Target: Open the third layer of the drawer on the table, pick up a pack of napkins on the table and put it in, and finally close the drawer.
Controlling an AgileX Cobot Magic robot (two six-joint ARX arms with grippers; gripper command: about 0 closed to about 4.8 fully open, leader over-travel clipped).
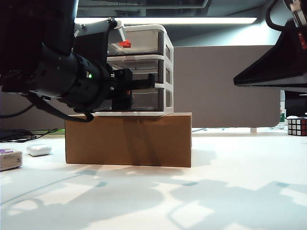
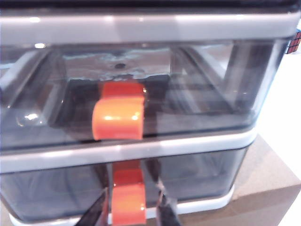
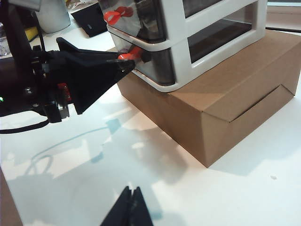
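Observation:
The drawer [image 1: 169, 72] stands on a brown cardboard box, its three smoky-grey tiers all pushed in. My left gripper [image 1: 136, 87] is at the front of the third layer [image 1: 147, 99]. In the left wrist view its fingers [image 2: 99, 213] flank the lowest red handle [image 2: 128, 202] and are shut on it; the right wrist view shows the same grip at that handle [image 3: 128, 56]. The pack of napkins [image 1: 9, 158] lies on the table [image 1: 216, 191] at the far left. High at the right, my right gripper [image 1: 236, 81] is shut and empty, its tips [image 3: 132, 190] above bare tabletop.
The cardboard box [image 1: 128, 140] raises the drawer off the table. A white pebble-like case [image 1: 38, 149] lies beside the napkins. A Rubik's cube [image 1: 297, 126] sits at the far right, in front of a grey partition [image 1: 225, 86]. Black cables [image 1: 24, 135] trail at the left.

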